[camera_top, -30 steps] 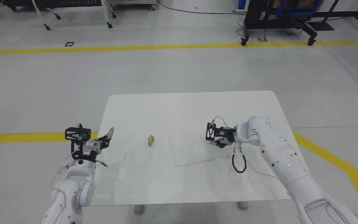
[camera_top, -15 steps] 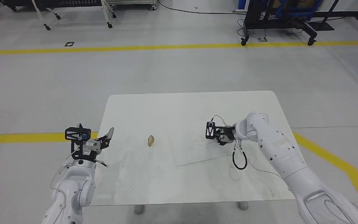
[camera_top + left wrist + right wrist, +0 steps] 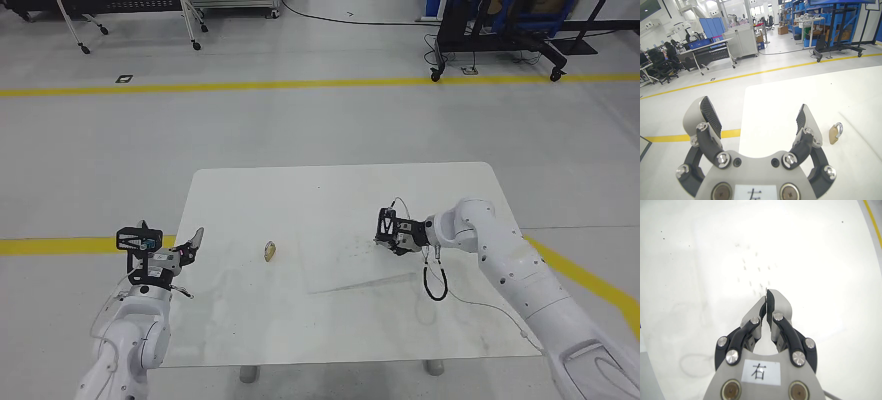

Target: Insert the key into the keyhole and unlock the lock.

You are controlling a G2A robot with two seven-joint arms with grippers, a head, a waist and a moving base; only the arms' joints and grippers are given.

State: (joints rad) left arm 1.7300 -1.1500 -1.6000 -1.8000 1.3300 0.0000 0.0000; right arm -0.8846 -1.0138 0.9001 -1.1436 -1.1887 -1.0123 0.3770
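While the right jaws are pressed together on a thin metal sliver that I take to be the key (image 3: 766, 290), seen edge-on at their tips, the lock (image 3: 270, 250) lies on its side on the white surface (image 3: 330, 195). It is well apart from them and nearer the left jaws. Those left jaws stand wide with nothing between them, at the surface's left edge and pointing toward the far side, to the left of the lock (image 3: 835, 133), whose silver shackle looks seated in the brass body. A black cable (image 3: 431, 285) loop hangs from the right arm near its wrist.

By my reading the key is already picked up and the carrying step is in hand; insertion has not begun. The next move calls for bringing the key across to the lock and lining its blade up with the keyhole. I cannot make the keyhole out, so which end of the body it sits in is uncertain. The lock lies loose and would likely slide under a push, so the left jaws probably need to close on the body and steady it first.

Against the frame a second ago, the right jaws have drawn slightly toward the far edge and away from the lock, and the right elbow has swung outward. The lock and the left arm have not moved.
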